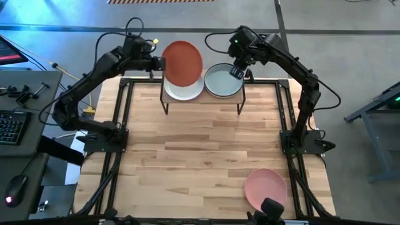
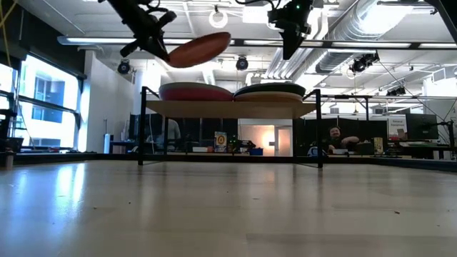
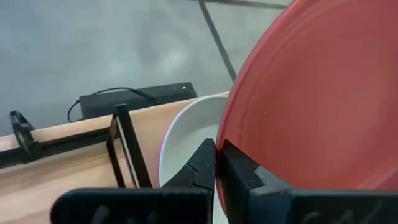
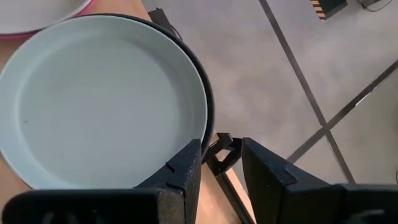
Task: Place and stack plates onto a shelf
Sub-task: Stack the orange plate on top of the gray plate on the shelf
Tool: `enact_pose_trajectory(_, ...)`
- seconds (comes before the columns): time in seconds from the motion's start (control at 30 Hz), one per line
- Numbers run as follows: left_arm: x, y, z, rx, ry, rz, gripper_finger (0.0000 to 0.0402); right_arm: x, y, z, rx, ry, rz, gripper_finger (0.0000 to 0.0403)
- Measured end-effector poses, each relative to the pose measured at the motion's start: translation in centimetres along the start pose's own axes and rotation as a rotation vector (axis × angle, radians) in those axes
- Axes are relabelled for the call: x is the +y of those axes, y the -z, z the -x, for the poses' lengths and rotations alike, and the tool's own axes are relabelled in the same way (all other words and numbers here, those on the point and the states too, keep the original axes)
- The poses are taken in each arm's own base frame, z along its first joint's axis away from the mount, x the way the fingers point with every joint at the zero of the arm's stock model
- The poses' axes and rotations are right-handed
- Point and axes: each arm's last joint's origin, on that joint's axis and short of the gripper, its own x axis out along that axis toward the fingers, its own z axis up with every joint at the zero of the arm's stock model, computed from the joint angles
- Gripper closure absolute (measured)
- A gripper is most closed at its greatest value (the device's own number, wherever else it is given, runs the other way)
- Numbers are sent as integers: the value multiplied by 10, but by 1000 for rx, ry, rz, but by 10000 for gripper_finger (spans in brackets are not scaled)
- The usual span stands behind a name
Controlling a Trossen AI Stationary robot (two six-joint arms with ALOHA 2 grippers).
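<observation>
My left gripper [image 1: 160, 63] is shut on a terracotta orange plate [image 1: 182, 62], which hangs in the air over the shelf's left stack. That stack shows a pale plate [image 1: 185, 91] on top and a magenta one [image 2: 193, 91] under it. The shelf [image 1: 206, 100] stands at the table's far edge. Its right stack has a pale grey-green plate [image 4: 99, 93] lying on a charcoal one [image 4: 209, 93]. My right gripper [image 4: 221, 158] is open just past that stack's right rim and, in the low view, above it [image 2: 293, 39]. My left gripper pinches the terracotta plate's rim [image 3: 227, 134] on the side toward the table's left, one finger on each face. The fingers come at it on a downward slant from the table's left. The plate is lifted clear above the left stack and tilts, its free edge [image 2: 227, 36] higher.
A pink plate [image 1: 265, 187] lies on the table near its near right corner. Black frame rails [image 1: 125, 119] run along the table's left and right sides. The wide middle of the tabletop [image 1: 200, 156] is bare wood. A person [image 2: 333, 137] sits in the room beyond.
</observation>
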Motion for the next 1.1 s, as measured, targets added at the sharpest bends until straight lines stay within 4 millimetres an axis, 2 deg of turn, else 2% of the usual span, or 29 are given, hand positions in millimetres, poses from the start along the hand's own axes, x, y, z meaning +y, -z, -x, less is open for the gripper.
enact_pose_trajectory(0.43, 1, 6, -36, 180, -81, -54, 401, 0, 0, 0, -1, -2, -19, 306)
enact_pose_trajectory(0.93, 6, 12, -53, 264, -135, -22, 401, 0, 0, 0, -2, -2, -19, 306)
enact_pose_trajectory(1.1, 7, 13, -54, 268, -142, -20, 401, 0, 0, 0, -3, -9, -19, 306)
